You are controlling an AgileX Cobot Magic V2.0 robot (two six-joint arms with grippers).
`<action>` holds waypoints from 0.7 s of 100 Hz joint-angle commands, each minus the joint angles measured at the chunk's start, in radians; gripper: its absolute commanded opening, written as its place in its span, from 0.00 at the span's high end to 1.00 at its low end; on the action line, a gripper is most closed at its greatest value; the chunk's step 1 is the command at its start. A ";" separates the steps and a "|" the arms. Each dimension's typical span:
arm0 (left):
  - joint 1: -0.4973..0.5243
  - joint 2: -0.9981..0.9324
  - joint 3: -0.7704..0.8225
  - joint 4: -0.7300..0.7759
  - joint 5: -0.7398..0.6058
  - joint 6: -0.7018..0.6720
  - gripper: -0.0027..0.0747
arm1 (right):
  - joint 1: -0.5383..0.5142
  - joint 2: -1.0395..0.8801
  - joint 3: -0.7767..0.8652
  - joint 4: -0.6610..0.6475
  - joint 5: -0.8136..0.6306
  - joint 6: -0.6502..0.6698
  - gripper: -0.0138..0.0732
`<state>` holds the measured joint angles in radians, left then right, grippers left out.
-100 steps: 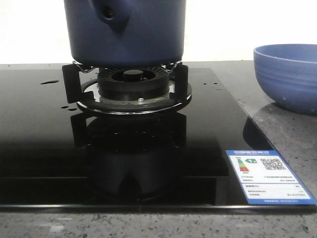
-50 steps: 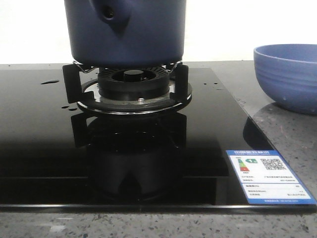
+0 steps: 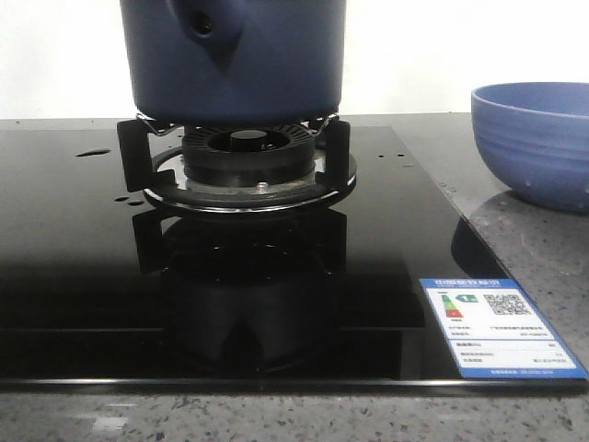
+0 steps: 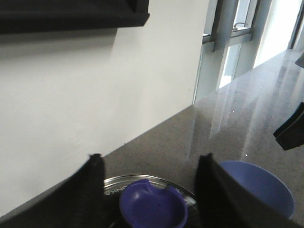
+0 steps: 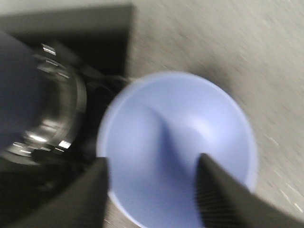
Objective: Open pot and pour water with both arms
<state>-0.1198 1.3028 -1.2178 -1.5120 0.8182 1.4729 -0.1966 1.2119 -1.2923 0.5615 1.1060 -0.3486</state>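
Left to right in the front view: the pot (image 3: 235, 60) sits on the burner grate (image 3: 236, 161) of the black glass cooktop (image 3: 83, 276), with the light blue bowl (image 3: 534, 138) on the stone counter to its right. The left gripper (image 4: 149, 190) hangs with its fingers (image 4: 90, 190) spread wide on either side of the purple lid knob (image 4: 153, 209), gripping nothing, and the right gripper (image 5: 152, 194) hovers equally wide and empty over the bowl. The likely faults, as a judgement: an off-centre closure could slip from the knob and drop the lid, and a careless descent of the right arm could knock the bowl aside.
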 commanded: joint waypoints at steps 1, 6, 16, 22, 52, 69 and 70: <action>0.036 -0.082 -0.036 -0.027 0.020 -0.058 0.83 | -0.007 -0.050 -0.025 0.152 -0.090 -0.085 0.76; 0.054 -0.115 -0.036 -0.006 0.011 -0.069 0.99 | -0.007 -0.071 -0.009 0.219 -0.137 -0.130 0.90; 0.072 -0.176 -0.026 0.033 -0.032 -0.106 0.99 | 0.000 -0.134 0.058 0.352 -0.281 -0.207 0.90; 0.074 -0.221 -0.006 0.068 -0.101 -0.126 0.99 | 0.014 -0.185 0.114 0.406 -0.378 -0.282 0.90; 0.074 -0.560 0.316 0.095 -0.572 -0.126 0.99 | 0.045 -0.505 0.455 0.561 -0.640 -0.639 0.90; 0.074 -0.749 0.573 0.098 -0.597 -0.115 0.99 | 0.045 -0.703 0.671 0.561 -0.695 -0.690 0.90; 0.074 -0.755 0.583 0.098 -0.596 -0.115 0.99 | 0.045 -0.719 0.690 0.561 -0.699 -0.690 0.90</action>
<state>-0.0482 0.6245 -0.7156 -1.3858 0.2430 1.3565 -0.1542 0.5729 -0.6709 1.0828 0.4810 -1.0045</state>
